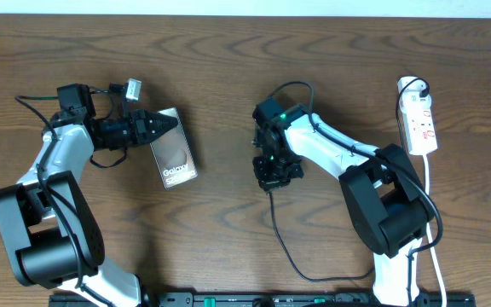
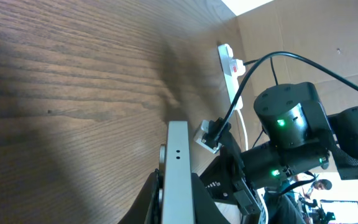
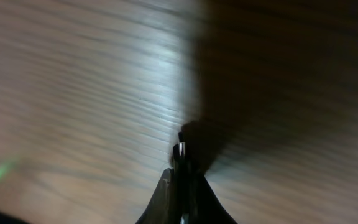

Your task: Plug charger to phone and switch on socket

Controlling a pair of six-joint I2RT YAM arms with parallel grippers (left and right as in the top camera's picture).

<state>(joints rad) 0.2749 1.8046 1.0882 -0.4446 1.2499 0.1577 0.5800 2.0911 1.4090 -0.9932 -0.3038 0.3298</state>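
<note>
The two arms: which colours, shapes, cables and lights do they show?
The left arm and the right arm have white shells over black rounded joints. Thin black cables loop at both wrists; a green light glows on the right one.

The counter [image 1: 228, 51] is dark brown wood with a long grain. The white socket [image 1: 420, 124] lies near its right rear edge, and the white cord [image 1: 425, 170] runs forward along the right side. The black charger [image 1: 273, 213] curves over the wood toward the front. The phone [image 1: 174, 153] is left of centre; whether it rests flat cannot be told.
</note>
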